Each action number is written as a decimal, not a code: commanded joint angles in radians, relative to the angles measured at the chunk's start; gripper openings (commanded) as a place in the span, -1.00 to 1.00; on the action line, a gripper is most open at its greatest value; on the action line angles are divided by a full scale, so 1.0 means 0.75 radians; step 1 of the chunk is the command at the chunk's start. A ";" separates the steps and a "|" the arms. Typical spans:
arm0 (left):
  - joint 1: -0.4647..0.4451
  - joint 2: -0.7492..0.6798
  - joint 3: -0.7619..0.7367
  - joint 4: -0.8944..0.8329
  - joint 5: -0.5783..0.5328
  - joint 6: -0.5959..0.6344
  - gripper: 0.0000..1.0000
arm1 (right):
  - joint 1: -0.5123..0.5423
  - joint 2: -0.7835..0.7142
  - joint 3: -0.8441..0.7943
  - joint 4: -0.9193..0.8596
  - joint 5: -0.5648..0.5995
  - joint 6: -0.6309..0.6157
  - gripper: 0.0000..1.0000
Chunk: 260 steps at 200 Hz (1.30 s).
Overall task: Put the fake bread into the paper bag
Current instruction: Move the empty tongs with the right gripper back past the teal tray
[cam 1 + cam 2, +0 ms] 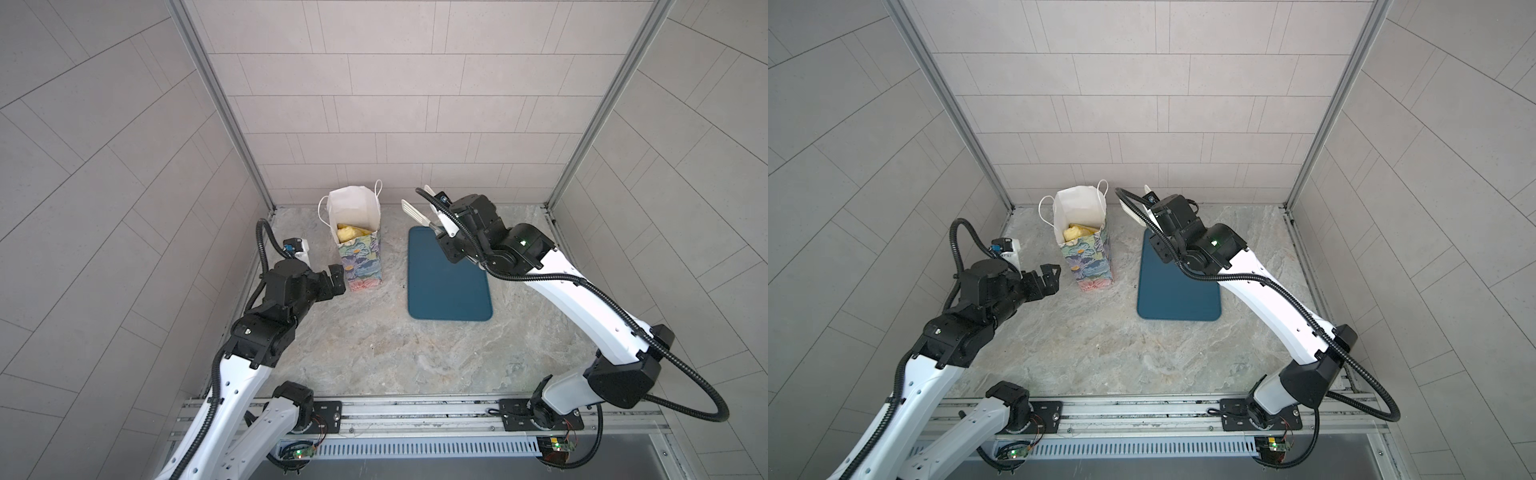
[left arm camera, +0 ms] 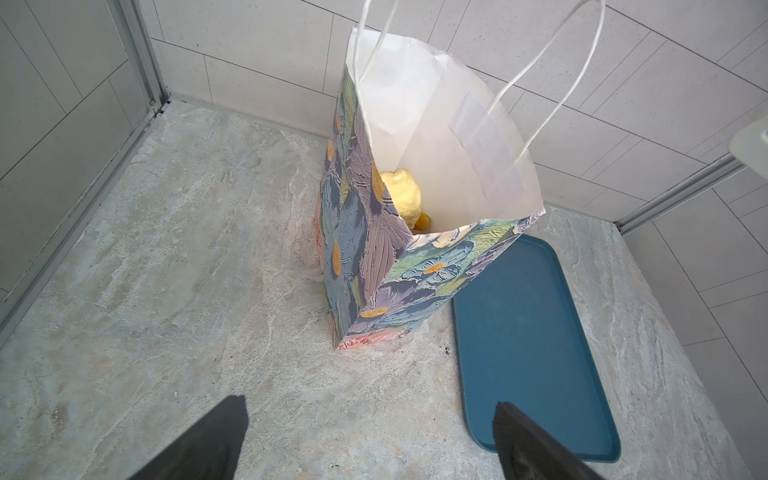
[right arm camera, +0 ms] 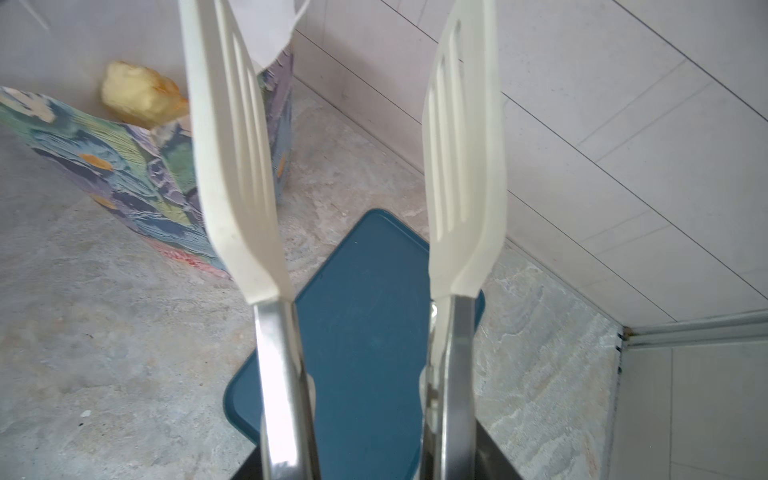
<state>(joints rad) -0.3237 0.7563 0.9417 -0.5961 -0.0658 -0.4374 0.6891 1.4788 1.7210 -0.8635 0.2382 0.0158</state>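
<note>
Fake bread (image 1: 351, 233) lies inside the paper bag (image 1: 362, 266), pale yellow pieces showing through its open mouth. None shows on the teal tray (image 1: 451, 293) or on the bench (image 1: 374, 340). The right hand (image 1: 446, 239) pinches the metal shanks of white tongs (image 1: 414, 214), which stand apart with nothing between them and point far and left. The bag stands just left of their tips, upright with its mouth up. The left hand (image 1: 1050, 277) is spread wide and empty. It is the nearer one, raised above the bench, short of the bag. By my judgement, any drop must come from above the mouth.
</note>
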 commanded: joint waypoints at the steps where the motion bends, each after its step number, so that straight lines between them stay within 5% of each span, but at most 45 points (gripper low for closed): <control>1: -0.008 -0.008 -0.013 0.015 -0.025 -0.014 1.00 | -0.033 -0.079 -0.066 0.055 0.117 -0.005 0.09; 174: -0.008 -0.004 -0.012 0.023 -0.025 -0.008 1.00 | -0.491 -0.240 -0.631 0.247 0.139 0.181 0.09; 260: -0.008 -0.004 -0.016 0.025 -0.027 -0.006 1.00 | -0.741 -0.148 -0.810 0.332 -0.042 0.364 0.09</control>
<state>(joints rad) -0.3241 0.7582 0.9379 -0.5892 -0.0696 -0.4370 0.1658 1.3434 1.1206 -0.6483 0.2481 0.2291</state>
